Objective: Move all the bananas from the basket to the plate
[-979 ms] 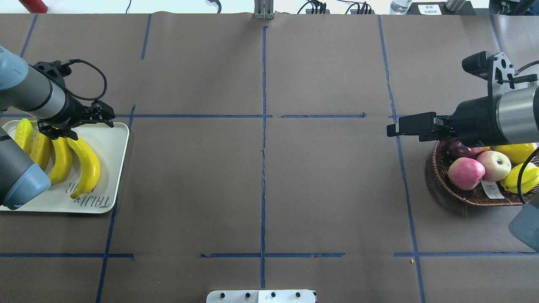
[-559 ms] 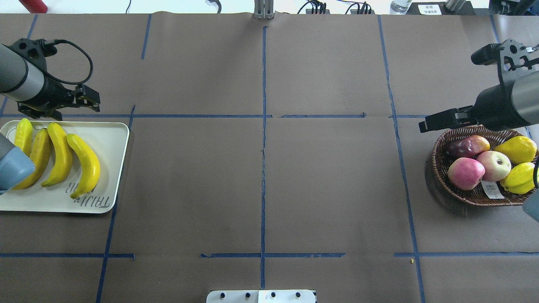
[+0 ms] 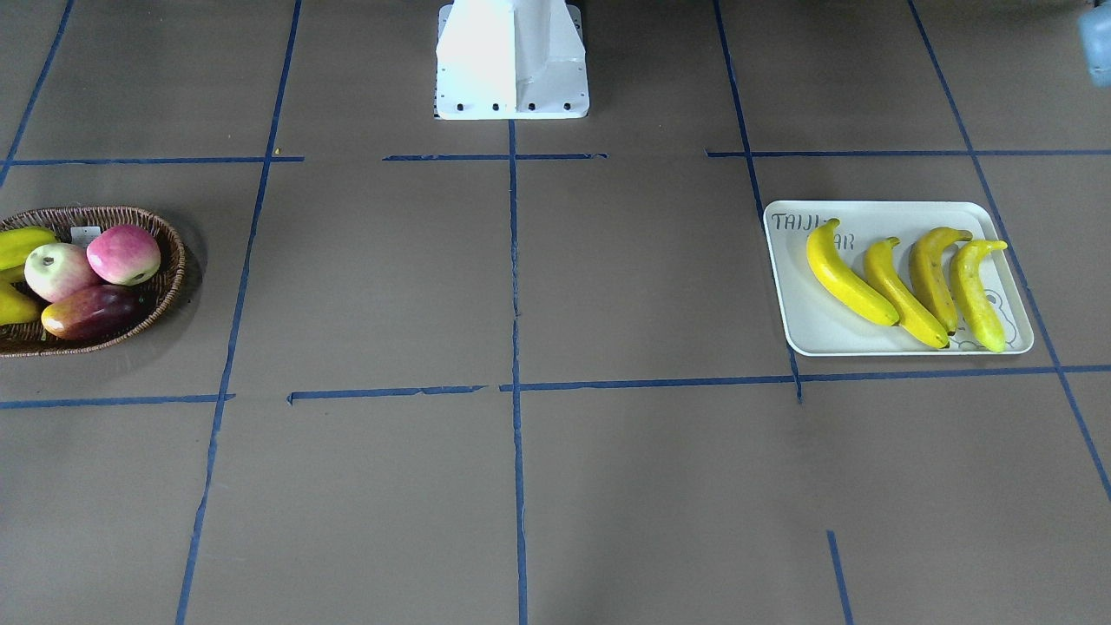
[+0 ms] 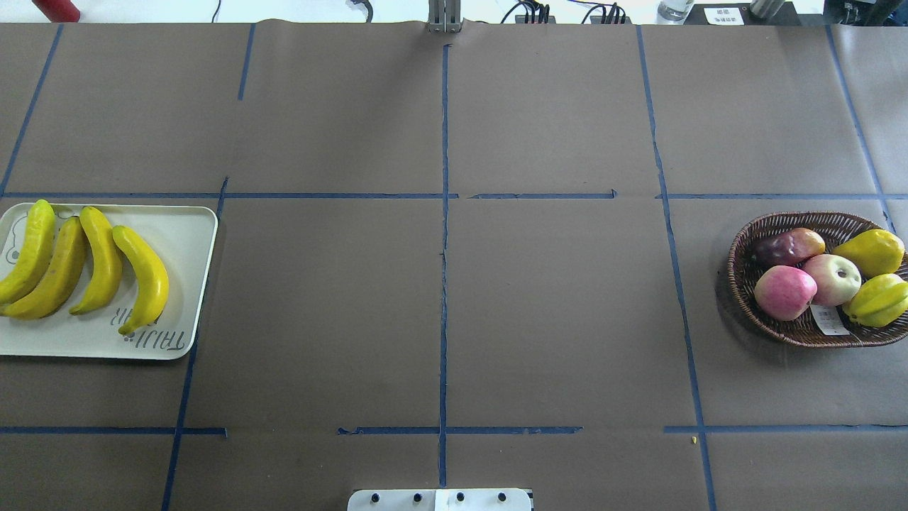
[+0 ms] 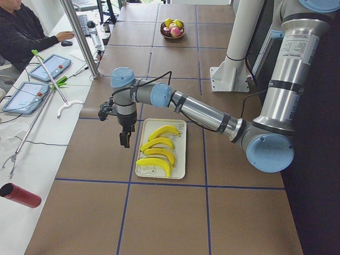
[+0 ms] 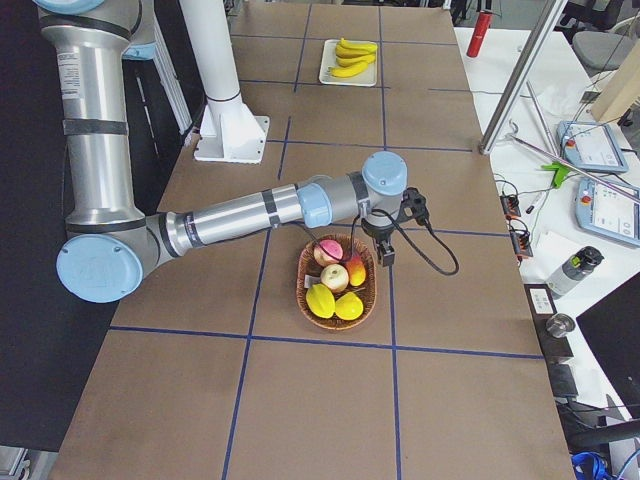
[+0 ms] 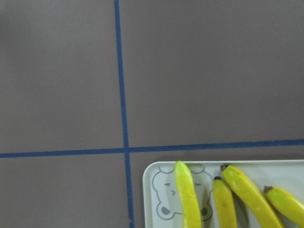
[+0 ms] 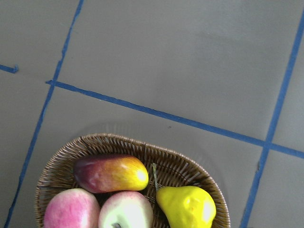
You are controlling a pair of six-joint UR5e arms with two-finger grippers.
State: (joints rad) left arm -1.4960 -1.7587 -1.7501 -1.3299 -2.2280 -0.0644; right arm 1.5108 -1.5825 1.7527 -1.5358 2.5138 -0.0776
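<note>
Several yellow bananas [image 4: 145, 277] lie side by side on the white plate [image 4: 188, 241] at the table's left end; they also show in the front-facing view as bananas [image 3: 846, 278] on the plate [image 3: 816, 334]. The wicker basket [image 4: 741, 245] at the right end holds other fruit and no banana that I can see. My left gripper [image 5: 125, 139] hangs pointing down just past the plate's far edge; whether it is open or shut I cannot tell. My right gripper [image 6: 384, 255] hovers beside the basket's [image 6: 303, 283] far rim, and I cannot tell its state either.
In the basket lie two pink apples [image 4: 784, 291], a dark red oval fruit [image 4: 787, 246] and yellow fruits [image 4: 871, 252]. The robot's white base [image 3: 512, 61] stands at mid-table. A person sits at a side desk [image 5: 24, 32] with tablets.
Both arms, seen over the plate and the basket earlier, have left the overhead view. The bananas and basket fruit have not moved.
</note>
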